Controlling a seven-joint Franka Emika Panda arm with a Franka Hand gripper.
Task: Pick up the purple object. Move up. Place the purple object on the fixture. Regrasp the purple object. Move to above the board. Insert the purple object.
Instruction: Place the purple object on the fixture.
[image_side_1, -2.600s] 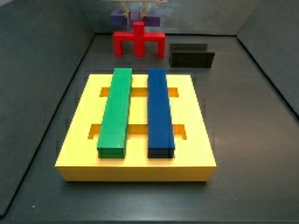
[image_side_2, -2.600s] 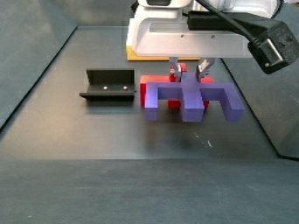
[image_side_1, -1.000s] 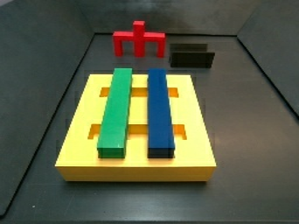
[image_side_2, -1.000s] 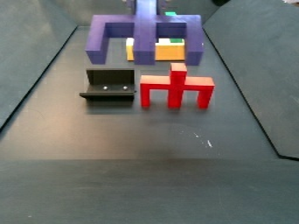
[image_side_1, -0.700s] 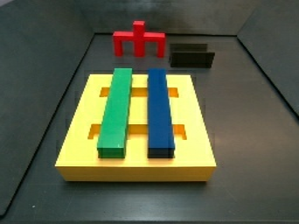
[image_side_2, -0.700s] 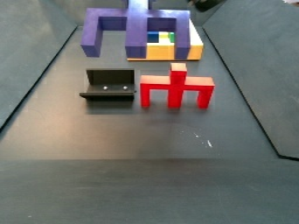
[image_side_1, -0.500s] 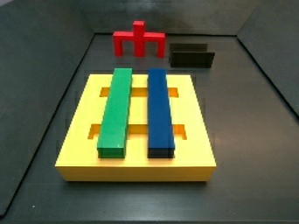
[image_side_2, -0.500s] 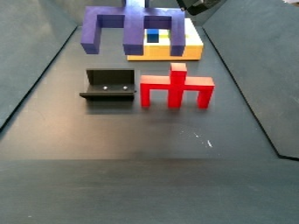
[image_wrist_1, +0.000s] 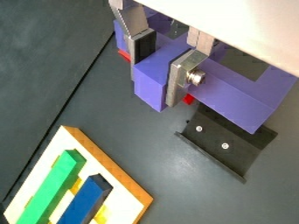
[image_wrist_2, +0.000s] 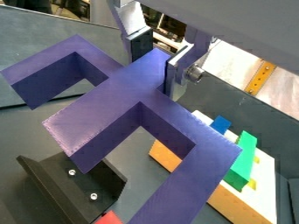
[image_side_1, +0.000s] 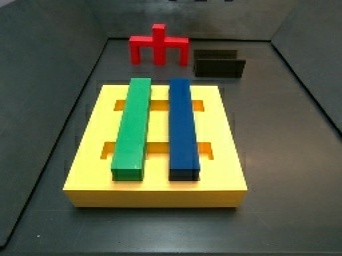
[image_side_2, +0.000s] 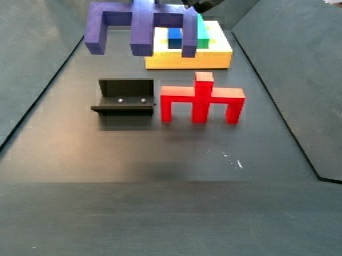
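holding the purple object (image_wrist_2: 140, 105) high in the air, near the top edge of a side view (image_side_2: 144, 25), well above the floor. gripper (image_wrist_1: 163, 63) clamped on the middle bar of the purple piece, with the flat silver fingers (image_wrist_1: 184, 77) pressed on each side, as seen in both wrist views

next job, as a guess: putting the purple piece on the fixture (image_side_2: 123, 98). best done by coming down slow and straight over the fixture, keeping the piece level, and letting go only when the piece rests on it. worth watching the red object (image_side_2: 203, 102) just beside the fixture, so the purple legs do not bump it. worth keeping a firm squeeze too, since a long piece held by one thin bar could tip

purple object: smooth, blocky, like a fork with three legs on a long bar, with square corners. looks hard and plain, no shine. red object: same kind of shape, standing upright on the dark floor. fixture: dark, bent like an l, with small screw dots on its plate (image_wrist_1: 222, 140). board (image_side_1: 158, 148): a thick yellow block with cut slots, a long green bar (image_side_1: 131, 128) and a long blue bar (image_side_1: 183, 130) lying in it side by side. floor dark grey, dull and a bit scuffed
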